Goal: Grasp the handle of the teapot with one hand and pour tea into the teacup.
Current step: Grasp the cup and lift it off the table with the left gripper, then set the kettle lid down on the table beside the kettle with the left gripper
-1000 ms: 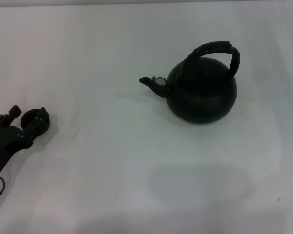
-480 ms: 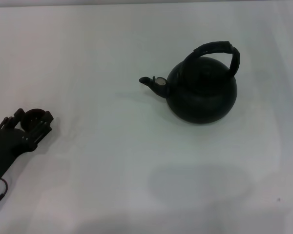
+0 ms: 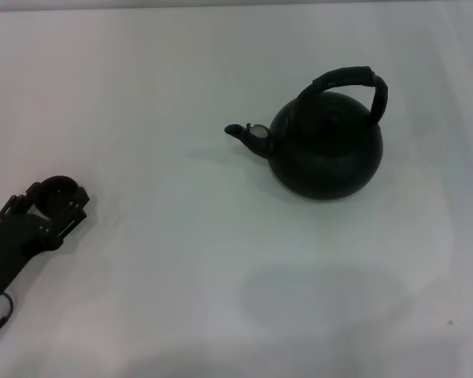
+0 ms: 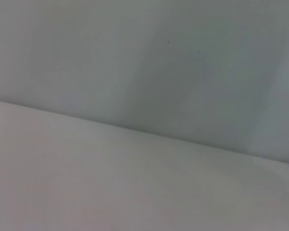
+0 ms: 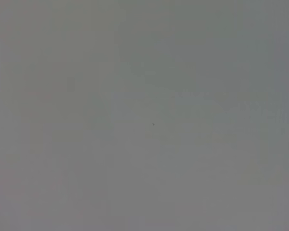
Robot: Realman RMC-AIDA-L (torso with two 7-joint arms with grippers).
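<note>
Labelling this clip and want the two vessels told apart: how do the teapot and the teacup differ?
The teapot is far larger than the teacup. The teapot has a spout and an arched handle; the teacup shows neither. The teapot stands alone at the right, while the teacup sits at the left gripper. Both are round, dark, and on the white table.

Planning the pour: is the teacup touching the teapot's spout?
Apart. Head view shows bare table between the teacup, by the left end effector, and the teapot.

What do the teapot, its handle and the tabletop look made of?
Teapot: probably metal or enamel, a smooth, dark, dull-sheened round body. Handle: looks wrapped, faintly ribbed, maybe cord or rubber over a bail. Tabletop: plain matte white, seemingly laminate or cloth; which one cannot be told.
</note>
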